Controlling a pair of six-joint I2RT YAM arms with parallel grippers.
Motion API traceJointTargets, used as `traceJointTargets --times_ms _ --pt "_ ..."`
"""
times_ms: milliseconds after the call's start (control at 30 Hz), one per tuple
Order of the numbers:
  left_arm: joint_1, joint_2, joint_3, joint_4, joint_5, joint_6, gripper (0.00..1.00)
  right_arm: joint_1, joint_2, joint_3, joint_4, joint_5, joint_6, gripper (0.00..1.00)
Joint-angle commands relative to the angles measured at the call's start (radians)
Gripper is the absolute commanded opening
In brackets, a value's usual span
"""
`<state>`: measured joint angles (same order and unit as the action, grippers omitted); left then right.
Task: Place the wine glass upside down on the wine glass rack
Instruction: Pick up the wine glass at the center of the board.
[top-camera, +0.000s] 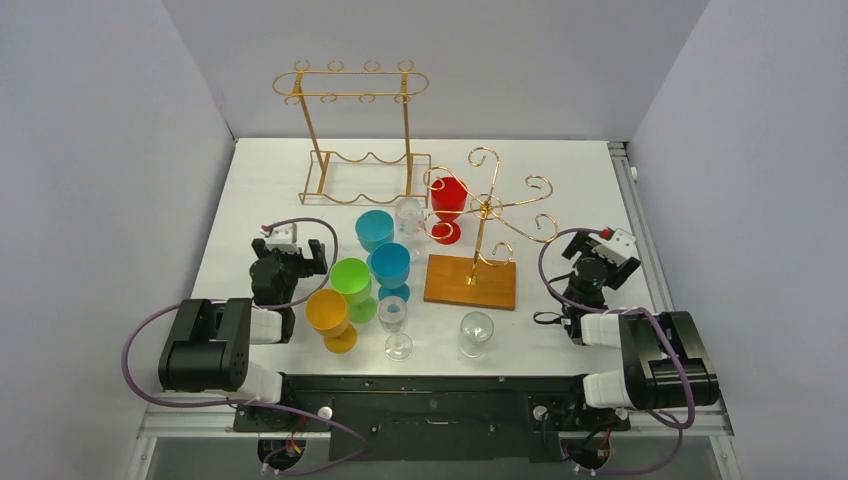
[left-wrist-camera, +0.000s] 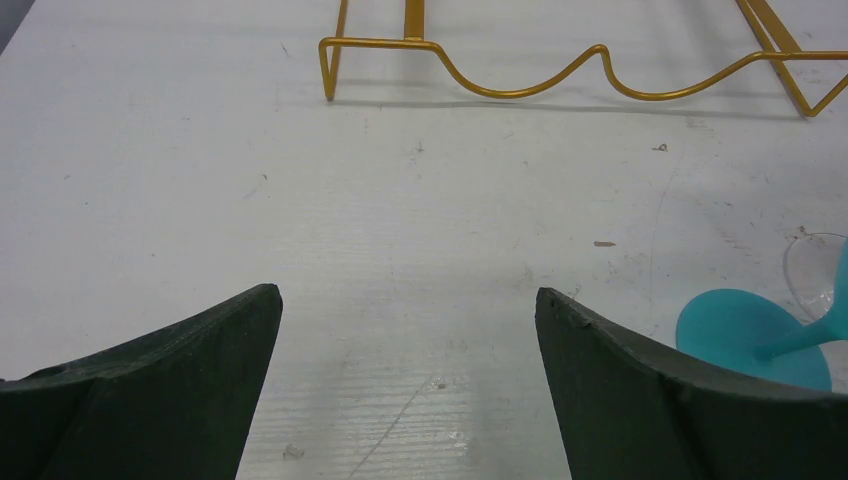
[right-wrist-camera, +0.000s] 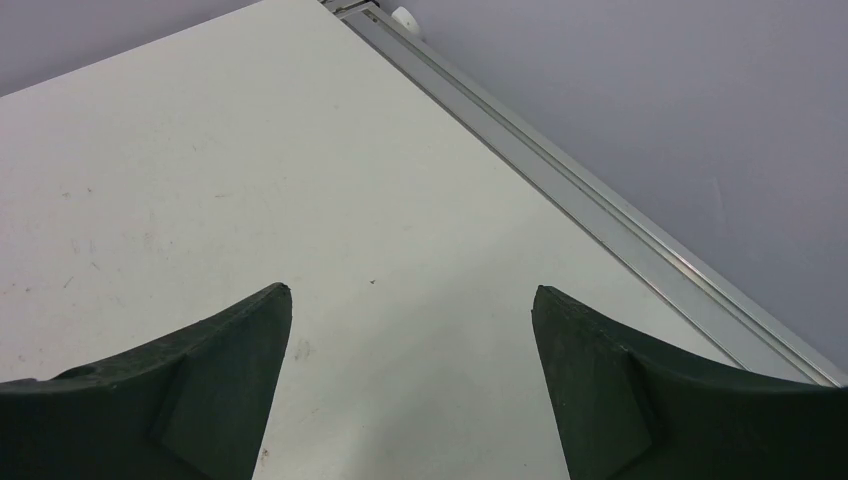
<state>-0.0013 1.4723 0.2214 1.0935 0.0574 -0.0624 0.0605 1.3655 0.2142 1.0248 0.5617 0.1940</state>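
Three clear wine glasses stand upright on the white table (top-camera: 250, 190). The near right wine glass (top-camera: 475, 332) is just in front of the wooden base (top-camera: 470, 283) of the gold branching wine glass rack (top-camera: 487, 205). The near left wine glass (top-camera: 394, 320) stands to its left, and the far wine glass (top-camera: 408, 215) is farther back.

Crowding these are two teal goblets (top-camera: 390, 265), a green goblet (top-camera: 351, 280), an orange goblet (top-camera: 328, 312) and a red goblet (top-camera: 448, 198). A tall gold wire stand (top-camera: 350, 130) sits at the far side.

The left gripper (top-camera: 312, 258) is low, left of the goblets and aimed far, its fingers spread wide over bare table. The right gripper (top-camera: 590, 272), right of the wooden base, is likewise spread and empty.
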Motion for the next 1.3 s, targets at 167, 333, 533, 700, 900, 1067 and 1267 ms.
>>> traceJointTargets --times_ms 167,333,533,700,900,1067,1267 --pt "-0.005 -0.002 0.03 0.026 0.003 0.009 0.96 0.006 -0.035 0.027 0.006 0.001 0.006 0.85" --pt "0.063 -0.129 0.131 -0.219 0.091 -0.018 0.96 0.014 -0.231 0.197 -0.51 0.166 0.161 0.85" --pt "0.07 -0.212 0.408 -0.834 0.113 -0.004 0.96 -0.105 -0.366 0.336 -0.923 -0.138 0.428 0.98" --pt "0.09 -0.32 0.482 -1.057 0.162 -0.01 0.96 -0.292 -0.446 0.276 -0.959 -0.575 0.665 0.99" --pt "0.141 -0.414 0.562 -1.296 0.268 -0.056 0.96 -0.077 -0.652 0.348 -1.312 -0.377 0.556 0.99" --pt "0.154 -0.422 0.681 -1.48 0.306 -0.065 0.96 0.208 -0.781 0.423 -1.604 -0.183 0.599 0.98" --pt "0.159 -0.454 0.75 -1.576 0.326 -0.061 0.96 0.505 -0.833 0.434 -1.784 -0.114 0.698 0.94"
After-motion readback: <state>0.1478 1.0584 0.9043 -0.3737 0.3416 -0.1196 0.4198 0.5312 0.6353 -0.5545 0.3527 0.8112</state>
